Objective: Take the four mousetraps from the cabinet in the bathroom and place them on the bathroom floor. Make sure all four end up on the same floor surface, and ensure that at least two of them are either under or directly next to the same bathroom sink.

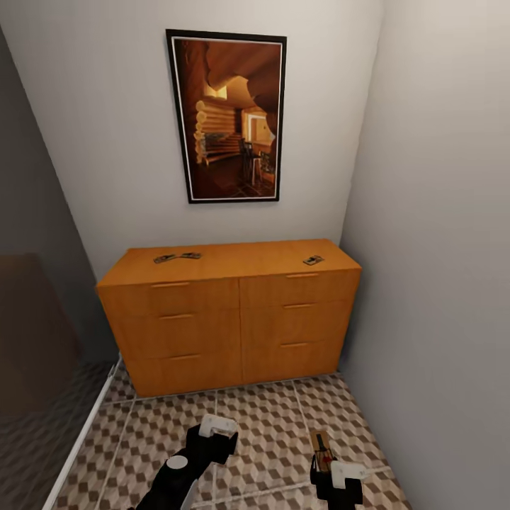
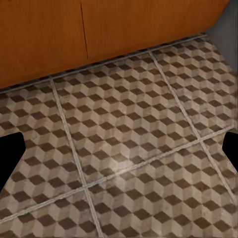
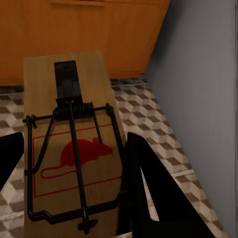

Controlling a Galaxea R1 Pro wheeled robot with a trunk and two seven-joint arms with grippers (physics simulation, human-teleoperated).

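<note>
The orange-brown cabinet (image 1: pixel 230 315) stands against the far wall. On its flat top lie two mousetraps (image 1: pixel 176 257) close together at the left and a third mousetrap (image 1: pixel 313 260) at the right. A fourth mousetrap (image 3: pixel 74 144), a wooden board with black wire and a red mouse print, sits between the fingers of my right gripper (image 1: pixel 324 462), which is shut on it low over the bathroom floor (image 1: pixel 269 425). My left gripper (image 1: pixel 216 429) hangs open above the cube-patterned tiles (image 2: pixel 124 134), nothing between its fingers.
A framed picture (image 1: pixel 228 117) hangs above the cabinet. A grey wall (image 1: pixel 439 283) runs close along the right side, and a dark brown panel (image 1: pixel 28 333) stands at the left. Tiled floor stretches between me and the cabinet.
</note>
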